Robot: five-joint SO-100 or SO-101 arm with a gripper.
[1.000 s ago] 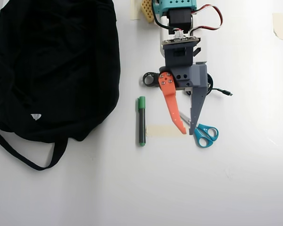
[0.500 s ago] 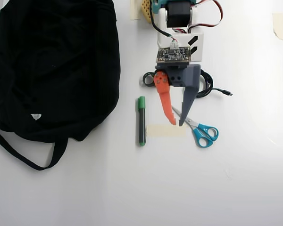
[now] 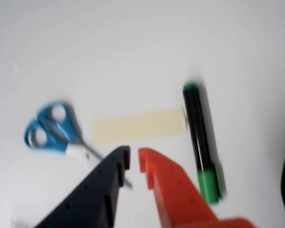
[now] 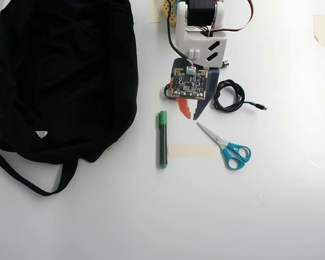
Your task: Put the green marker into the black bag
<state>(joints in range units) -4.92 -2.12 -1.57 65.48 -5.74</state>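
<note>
On the white table [image 4: 151, 227]: green marker [image 4: 163, 140] lying free, between black bag [image 4: 59, 76] and tape strip [image 4: 190, 150]. Gripper [image 4: 193, 115] beside the cap end, jaws narrow, empty. Step judged: approach; next, shift over barrel, widen jaws.

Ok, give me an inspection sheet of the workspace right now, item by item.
Surface: white table, bare near the front edge.
Job's things: green marker lying flat, apart from the black bag to its left in the overhead view; marker not yet grasped.
Clutter: blue-handled scissors, beige tape strip between marker and scissors, further tape pieces at the top edge.
End effector: end effector above the table, holding nothing, jaws slightly parted.
Cables: coiled black cable beside the arm; red, white and black wires on the arm.
Surroundings: nothing seen.
</note>
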